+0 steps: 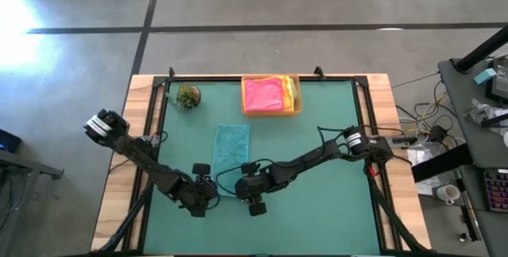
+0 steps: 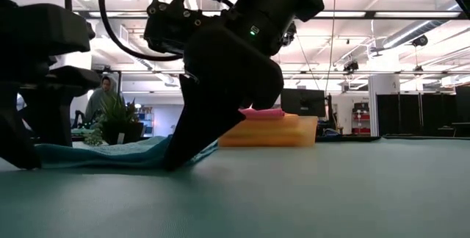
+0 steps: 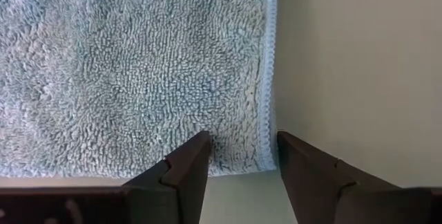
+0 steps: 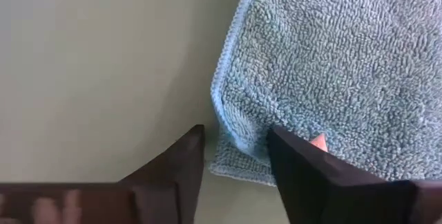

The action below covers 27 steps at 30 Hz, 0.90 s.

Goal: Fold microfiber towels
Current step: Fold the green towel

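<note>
The fuzzy teal towel (image 1: 231, 147) lies folded long and flat mid-tabletop (image 1: 317, 201), with the left claw (image 3: 238, 156) and right claw (image 4: 235, 144) both part open astride its two near corners, fingers not yet pinching.

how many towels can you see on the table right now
3: the teal towel lies flat mid-table at both grippers; the pink towel and yellow towel sit in the tray. More may be hidden under them.
</note>
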### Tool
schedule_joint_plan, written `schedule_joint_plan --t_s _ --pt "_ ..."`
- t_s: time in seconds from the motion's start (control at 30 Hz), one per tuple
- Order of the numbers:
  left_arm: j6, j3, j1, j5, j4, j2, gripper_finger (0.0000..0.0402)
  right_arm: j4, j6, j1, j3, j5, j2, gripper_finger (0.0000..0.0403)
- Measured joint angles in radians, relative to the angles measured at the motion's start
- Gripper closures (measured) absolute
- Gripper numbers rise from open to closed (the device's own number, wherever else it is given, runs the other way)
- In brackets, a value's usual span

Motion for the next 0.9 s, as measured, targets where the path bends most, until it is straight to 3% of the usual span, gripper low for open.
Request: schedule_joint_plan --t_s 0.27,0.5,0.67,0.9 --pt "-0.003 0.008 0.009 -0.004 0.002 0.056 0.025 0.003 0.043 -0.011 0.0 0.011 0.002 0.034" --pt "-0.008 0.011 0.012 0.008 0.005 0.036 0.0325 0.001 0.059 -0.012 -0.001 0.008 0.002 0.0386" --pt "-0.008 0.012 0.014 -0.004 -0.01 0.015 0.0392 -0.002 0.088 -0.013 -0.002 -0.01 -0.004 0.0393" --pt "-0.001 0.044 0.016 0.111 -0.008 -0.003 0.0392 -0.03 0.161 -0.013 -0.005 -0.009 -0.042 0.0394"
